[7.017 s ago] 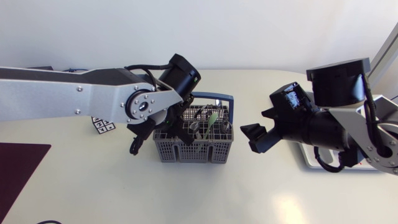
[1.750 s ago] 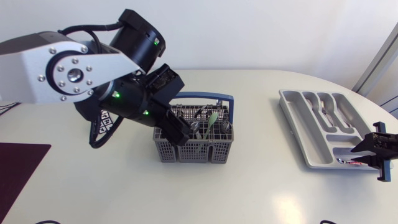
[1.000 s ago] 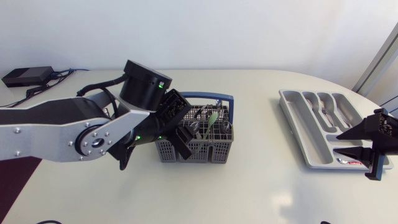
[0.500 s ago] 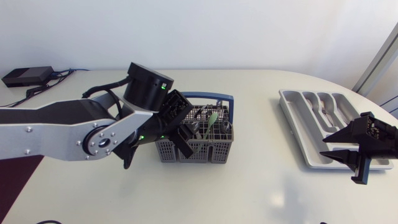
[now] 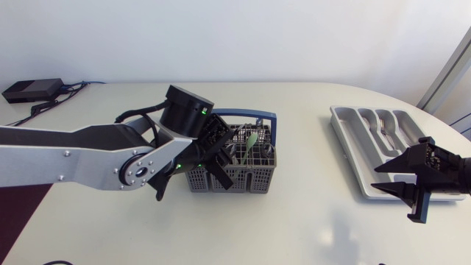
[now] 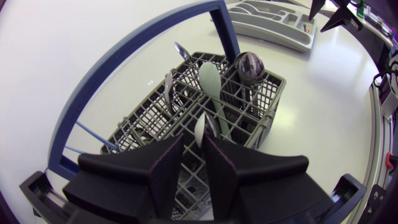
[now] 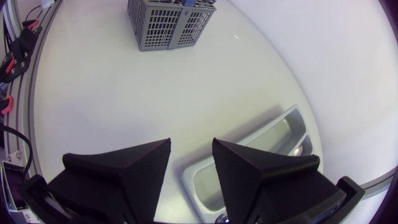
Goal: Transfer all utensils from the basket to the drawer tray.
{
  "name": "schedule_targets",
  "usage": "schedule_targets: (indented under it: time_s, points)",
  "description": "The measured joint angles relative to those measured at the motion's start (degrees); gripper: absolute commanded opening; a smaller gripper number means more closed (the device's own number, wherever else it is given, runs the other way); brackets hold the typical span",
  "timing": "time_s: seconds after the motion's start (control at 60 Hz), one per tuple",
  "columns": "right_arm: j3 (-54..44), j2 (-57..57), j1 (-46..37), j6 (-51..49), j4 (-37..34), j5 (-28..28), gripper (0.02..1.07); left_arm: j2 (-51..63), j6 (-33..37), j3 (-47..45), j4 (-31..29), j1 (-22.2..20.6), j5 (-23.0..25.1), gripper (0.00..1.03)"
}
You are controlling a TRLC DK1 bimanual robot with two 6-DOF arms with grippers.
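The grey wire basket with a blue handle stands mid-table, holding several utensils upright. In the left wrist view I see a pale green spoon, a dark round-headed one and metal ones. My left gripper reaches down into the basket. Its fingers are open by a narrow gap, with the head of a metal spoon between them against one finger. The grey drawer tray at the right holds forks. My right gripper hangs open and empty over the tray's front edge.
A black box with cables sits at the back left. A dark mat lies at the left edge. Bare tabletop stretches between the basket and the tray.
My left gripper's fingers have narrowed around the metal spoon's head, and the left arm has shifted slightly right over the basket. My right gripper has moved left along the tray's front.
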Motion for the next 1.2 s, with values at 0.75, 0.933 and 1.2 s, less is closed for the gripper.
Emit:
schedule_targets:
  time_s: [0.75, 0.933, 1.2]
  points:
    - [-3.61, -2.19, 2.38, 0.26, 2.16, 0.46, 0.53, -4.87, 0.0, 0.87, -3.52, -1.09, -0.02, 0.04]
    - [-3.98, -3.48, 3.91, 1.31, 2.16, 0.59, 0.58, -8.72, 0.0, 1.99, -7.13, -1.09, 0.0, 0.04]
    - [-4.87, -6.25, 7.13, 3.45, 2.16, 1.62, 0.58, -11.54, 0.0, 2.08, -8.68, -1.09, 0.0, 0.04]
